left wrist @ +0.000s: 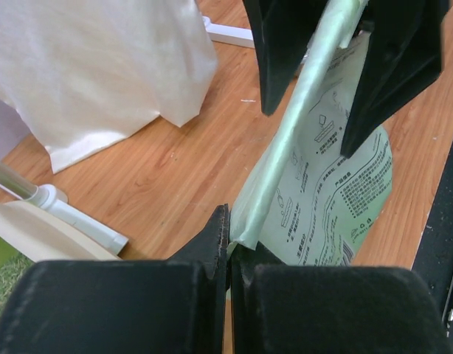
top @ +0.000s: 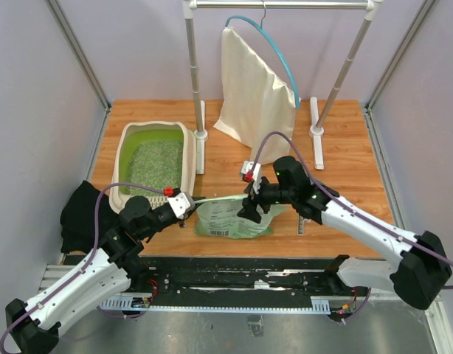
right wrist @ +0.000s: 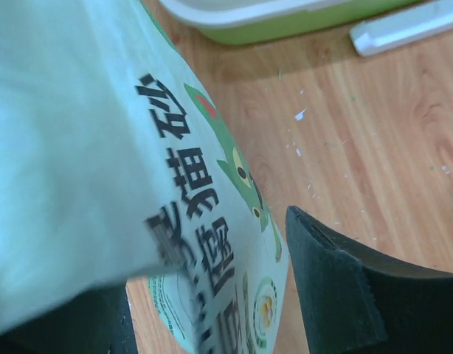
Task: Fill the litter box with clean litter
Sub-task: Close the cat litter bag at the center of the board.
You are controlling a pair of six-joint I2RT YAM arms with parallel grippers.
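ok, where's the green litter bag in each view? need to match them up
Top external: green litter bag sits lower centre, just right of the middle.
Left wrist: runs from bottom centre up to top right, printed face showing.
Right wrist: fills the left half, very close.
Shared landmark: litter box, upper left in top external, bottom left in left wrist, top edge in right wrist.

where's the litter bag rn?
Top view: the green bag sits at the front centre of the table, just right of the litter box. The left gripper pinches its top edge; the right gripper straddles it, fingers open.
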